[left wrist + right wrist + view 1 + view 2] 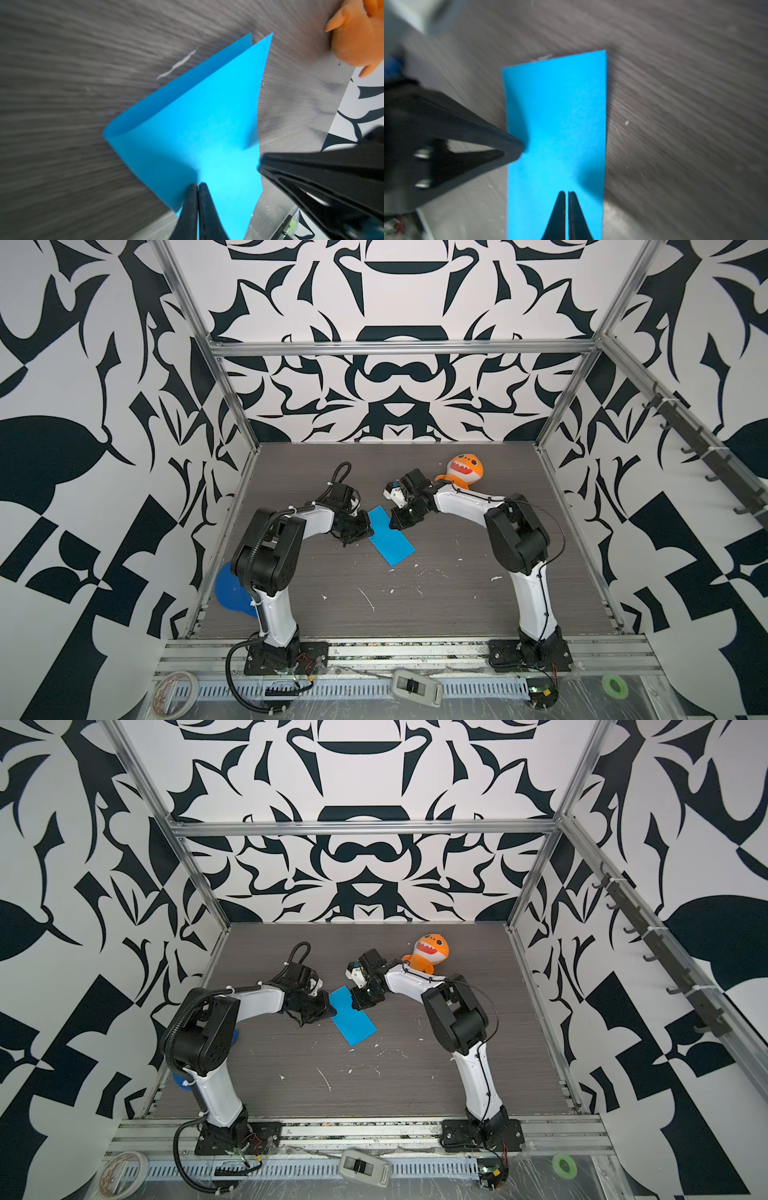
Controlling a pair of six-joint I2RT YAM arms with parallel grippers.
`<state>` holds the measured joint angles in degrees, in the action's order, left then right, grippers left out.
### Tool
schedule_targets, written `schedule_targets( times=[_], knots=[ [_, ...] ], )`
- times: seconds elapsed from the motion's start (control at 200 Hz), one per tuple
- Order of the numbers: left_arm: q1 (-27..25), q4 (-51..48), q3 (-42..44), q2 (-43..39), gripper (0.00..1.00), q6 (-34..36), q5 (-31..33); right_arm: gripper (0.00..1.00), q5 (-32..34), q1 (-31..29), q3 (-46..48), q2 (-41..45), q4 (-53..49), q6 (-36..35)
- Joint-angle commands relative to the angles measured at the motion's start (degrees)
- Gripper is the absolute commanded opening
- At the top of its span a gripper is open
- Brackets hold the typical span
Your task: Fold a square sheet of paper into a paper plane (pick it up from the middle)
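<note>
Both pressed shut, my right claw moves just above and my left claw (198, 185) rests on the doubled square sheet of paper (390, 537), likely pinning it to the worktop (415, 605) for creasing.

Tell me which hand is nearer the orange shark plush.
Right. The right hand hovers over the blue paper's edge facing the orange shark plush, which lies beyond it, farther back. The left hand is on the paper's opposite edge, farther off.

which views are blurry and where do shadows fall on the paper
Left wrist: table streaked with blur, plush soft. Right wrist: left gripper out of focus, a shadow beside it on the paper. Both top views: sharp, evenly lit.
</note>
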<state>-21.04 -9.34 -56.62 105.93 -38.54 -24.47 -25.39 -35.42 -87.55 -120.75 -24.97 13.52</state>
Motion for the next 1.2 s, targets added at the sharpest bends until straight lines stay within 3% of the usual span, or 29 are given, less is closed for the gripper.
schedule_targets(
  times=[0.0,0.15,0.345,0.88,1.195],
  knots=[
    [-0.3,-0.9,2.8,0.9,0.08,0.5,2.7,0.1,1.6,-3.0,4.7,7.7,5.7,16.8],
    [-0.3,-0.1,3.5,0.9,0.08,0.2,2.9,0.07,3.9,-7.5,11.6,9.2,13.1,32.2],
    [-0.3,0.1,3.4,1.1,0.08,0.3,3.0,0.0,8.4,-10.8,12.9,7.9,15.8,38.4],
    [-0.3,0.1,2.6,2.0,0.08,0.3,2.6,0.0,9.1,-10.7,10.9,3.4,16.4,39.6],
    [-0.3,-0.1,3.0,2.0,0.08,0.2,3.7,0.0,7.3,-10.8,16.0,6.0,15.3,39.1]
  ],
)
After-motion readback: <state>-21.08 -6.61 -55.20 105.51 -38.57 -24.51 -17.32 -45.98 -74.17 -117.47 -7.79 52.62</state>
